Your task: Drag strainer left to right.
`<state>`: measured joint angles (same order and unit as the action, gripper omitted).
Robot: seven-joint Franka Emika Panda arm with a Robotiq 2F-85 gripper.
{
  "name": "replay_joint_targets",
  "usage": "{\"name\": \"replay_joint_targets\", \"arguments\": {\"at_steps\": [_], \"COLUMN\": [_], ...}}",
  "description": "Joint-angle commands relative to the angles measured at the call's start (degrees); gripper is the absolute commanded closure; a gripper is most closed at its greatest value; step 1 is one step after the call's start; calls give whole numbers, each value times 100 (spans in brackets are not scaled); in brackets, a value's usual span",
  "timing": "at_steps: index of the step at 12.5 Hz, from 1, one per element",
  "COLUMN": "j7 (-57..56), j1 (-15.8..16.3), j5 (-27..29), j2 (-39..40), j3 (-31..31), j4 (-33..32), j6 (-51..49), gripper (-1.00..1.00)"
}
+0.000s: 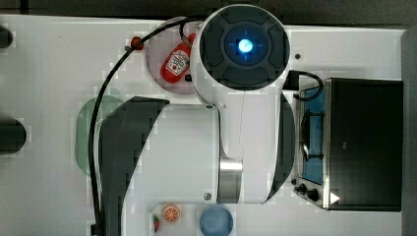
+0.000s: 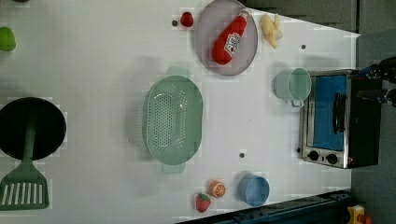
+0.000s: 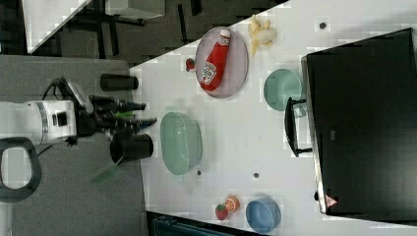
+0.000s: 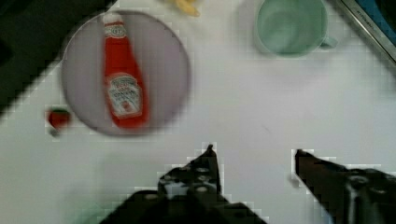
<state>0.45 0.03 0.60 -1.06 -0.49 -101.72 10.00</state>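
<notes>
In the left view, going from the left side, a dark round holder [image 2: 30,128] stands on the white table [image 2: 102,60], and a green slotted spatula [image 2: 24,184] stands with its handle down in the holder. A small green thing [image 2: 6,38] sits near the left view's left edge; what it is I cannot tell.

The strainer [image 2: 174,120] stands upright near the middle of the table, with its open side up, a small tab at each end, and nothing inside it. Nothing touches it. To the left view's right of it, further up, a grey plate [image 2: 247,53] carries a red ketchup bottle [image 2: 229,38], and a small red fruit [image 2: 187,19] lies just beside the plate. A banana [image 2: 271,29] lies on the other side of the plate. Lower down, a strawberry [image 2: 203,202], an orange slice [image 2: 217,188] and a blue bowl [image 2: 254,190] stand in a row near the table edge. The mint-green mug [image 2: 293,85] stands just beside the toaster oven [image 2: 338,119] at the left view's right.

In the right view the gripper [image 3: 147,112] hangs high above the table, to the right view's left of the strainer and apart from it. In the wrist view the two fingers [image 4: 208,161] are spread, with only bare table between them.
</notes>
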Motion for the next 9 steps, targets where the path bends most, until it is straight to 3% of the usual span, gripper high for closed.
{"name": "replay_joint_targets", "arguments": {"at_steps": [1, 3, 7, 9], "j7": [657, 657, 811, 1486], "j1": [-158, -105, 182, 247], "j5": [-201, -149, 129, 129], "j2": [-1260, -1256, -1143, -1004], "j3": [-156, -62, 745, 1303], "j4": [-104, -104, -108, -114], "j6": [-1016, -961, -953, -943], "gripper": [-60, -99, -100, -100]}}
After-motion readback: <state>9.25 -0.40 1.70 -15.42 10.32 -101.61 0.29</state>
